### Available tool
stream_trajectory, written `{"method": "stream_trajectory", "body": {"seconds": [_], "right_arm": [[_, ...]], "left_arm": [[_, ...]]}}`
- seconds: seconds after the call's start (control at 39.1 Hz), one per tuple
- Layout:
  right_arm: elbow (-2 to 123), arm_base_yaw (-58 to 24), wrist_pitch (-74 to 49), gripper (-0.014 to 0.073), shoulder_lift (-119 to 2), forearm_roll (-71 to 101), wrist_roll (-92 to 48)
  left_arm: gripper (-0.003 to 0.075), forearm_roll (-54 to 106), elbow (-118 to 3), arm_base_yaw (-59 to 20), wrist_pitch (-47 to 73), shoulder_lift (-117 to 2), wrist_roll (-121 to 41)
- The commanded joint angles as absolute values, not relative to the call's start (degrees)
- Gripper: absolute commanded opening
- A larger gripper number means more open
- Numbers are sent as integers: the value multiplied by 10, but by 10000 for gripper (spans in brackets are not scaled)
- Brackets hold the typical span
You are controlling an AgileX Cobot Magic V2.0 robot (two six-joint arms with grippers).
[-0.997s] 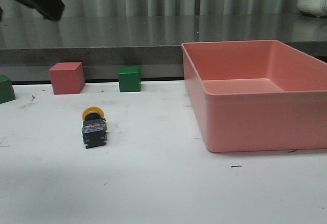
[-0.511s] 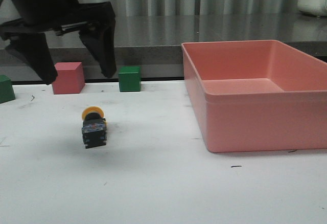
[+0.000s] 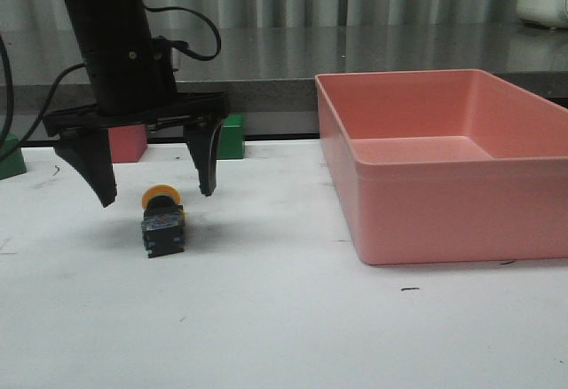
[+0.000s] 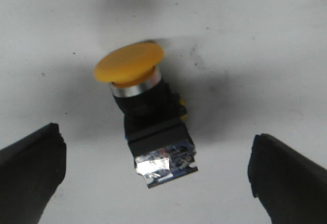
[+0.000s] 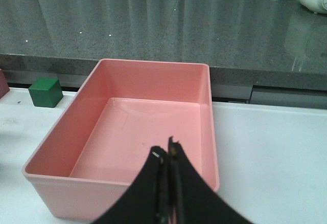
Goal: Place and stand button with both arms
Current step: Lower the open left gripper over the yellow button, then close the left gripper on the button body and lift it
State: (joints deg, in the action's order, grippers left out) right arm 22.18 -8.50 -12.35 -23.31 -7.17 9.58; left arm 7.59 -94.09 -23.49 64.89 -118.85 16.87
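The button (image 3: 163,221) lies on its side on the white table, yellow cap toward the back, black body and bluish-clear base toward the front. It fills the middle of the left wrist view (image 4: 148,116). My left gripper (image 3: 156,198) is open, its two fingers hanging wide apart just above the button, one on each side, not touching it. In the left wrist view the gripper (image 4: 156,170) shows only its two fingertips (image 4: 30,168) at the edges. My right gripper (image 5: 167,152) is shut and empty, above the near side of the pink tray. It is out of the front view.
A large pink tray (image 3: 426,202) stands at the right, empty inside (image 5: 143,132). A pink cube (image 3: 129,143) and a green cube (image 3: 232,137) sit behind the left arm; another green cube (image 3: 11,154) is at the far left. A grey counter runs along the back.
My left arm has come down from the upper left. Its open fingers now hang on either side of the button. The button has not moved.
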Motion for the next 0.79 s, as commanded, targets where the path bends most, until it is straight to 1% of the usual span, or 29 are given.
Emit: {"method": "stream_trajectory", "body": {"seconds": [0.0,0.26,0.61,0.66,0.77], "right_arm": [[237,-83,-72,-62,-234,-81,92],[237,-83,-72,-62,-234,-81,92],[237,-83,-72,-62,-234,-81,92],[237,-83,-72,-62,-234,-81,92],[237,-83,-72,-62,-234,-81,92]], "left_arm": [[691,86,-960,-221,654,-1176,179],[691,125,-960,-214,611,-1201,179],[689,138,-960,-214,613,-1219,179],[674,138,-960,-214,616,-1219,179],[591,138,-960,-214,621,-1219,179]]}}
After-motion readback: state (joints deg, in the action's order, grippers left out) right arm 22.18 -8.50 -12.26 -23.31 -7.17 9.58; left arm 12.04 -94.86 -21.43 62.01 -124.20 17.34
